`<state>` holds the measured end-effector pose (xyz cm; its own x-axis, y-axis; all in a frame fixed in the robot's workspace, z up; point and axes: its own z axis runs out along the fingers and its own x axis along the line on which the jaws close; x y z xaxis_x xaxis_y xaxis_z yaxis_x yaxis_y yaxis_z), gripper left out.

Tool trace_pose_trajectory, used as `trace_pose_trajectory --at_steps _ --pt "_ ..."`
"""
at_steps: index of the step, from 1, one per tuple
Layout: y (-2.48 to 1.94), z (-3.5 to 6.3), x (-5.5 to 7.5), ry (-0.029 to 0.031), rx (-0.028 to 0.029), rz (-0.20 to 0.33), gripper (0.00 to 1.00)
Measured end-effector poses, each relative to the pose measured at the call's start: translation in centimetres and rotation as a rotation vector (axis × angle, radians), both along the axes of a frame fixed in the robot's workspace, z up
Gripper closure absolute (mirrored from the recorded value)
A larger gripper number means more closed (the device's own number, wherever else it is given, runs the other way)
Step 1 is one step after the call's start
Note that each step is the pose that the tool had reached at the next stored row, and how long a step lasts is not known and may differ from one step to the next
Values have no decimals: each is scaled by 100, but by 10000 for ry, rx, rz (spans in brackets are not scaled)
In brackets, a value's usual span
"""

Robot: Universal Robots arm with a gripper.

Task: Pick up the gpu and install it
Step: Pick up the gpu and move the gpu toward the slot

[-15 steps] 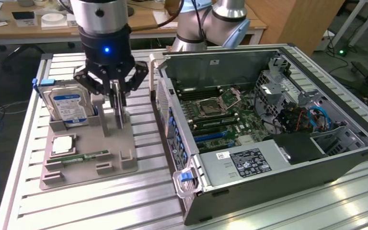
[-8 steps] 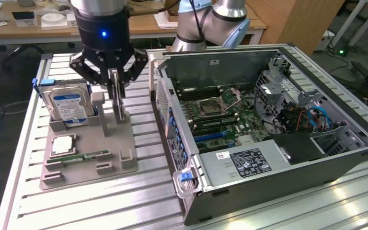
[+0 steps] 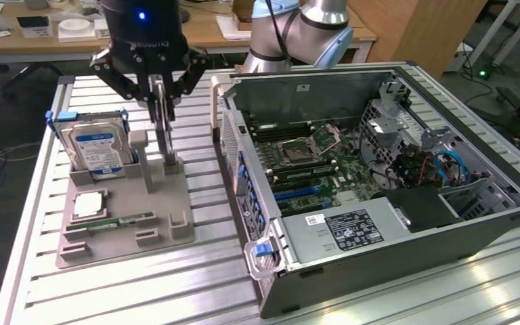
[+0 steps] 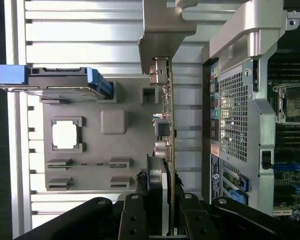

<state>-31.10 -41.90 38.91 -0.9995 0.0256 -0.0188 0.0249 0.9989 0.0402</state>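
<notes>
The gpu [image 3: 163,139] is a thin dark card standing on edge at the back of the grey parts holder [image 3: 165,203], with its lower edge at the holder's slot post. My gripper [image 3: 158,101] hangs straight above it, its black fingers closed against both faces of the card's upper part. In the wrist view the gpu [image 4: 168,115] shows edge-on with its metal bracket at the far end, and my gripper [image 4: 162,212] clamps it by the small heatsink. Whether the card is lifted clear of the slot I cannot tell.
On the holder also stand a silver hard drive [image 3: 97,149] with a blue-white label, a processor chip [image 3: 89,203] and a green memory stick [image 3: 120,220]. The open computer case [image 3: 378,176] lies on the exterior view's right, motherboard [image 3: 310,162] exposed. Slatted aluminium table [image 3: 106,291] underneath.
</notes>
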Motion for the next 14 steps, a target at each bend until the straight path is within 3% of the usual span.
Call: trace_pose_trajectory --at_steps 6,14 --pt "0 189 0 0 1 1 72" --pt "0 205 12 2 0 3 72"
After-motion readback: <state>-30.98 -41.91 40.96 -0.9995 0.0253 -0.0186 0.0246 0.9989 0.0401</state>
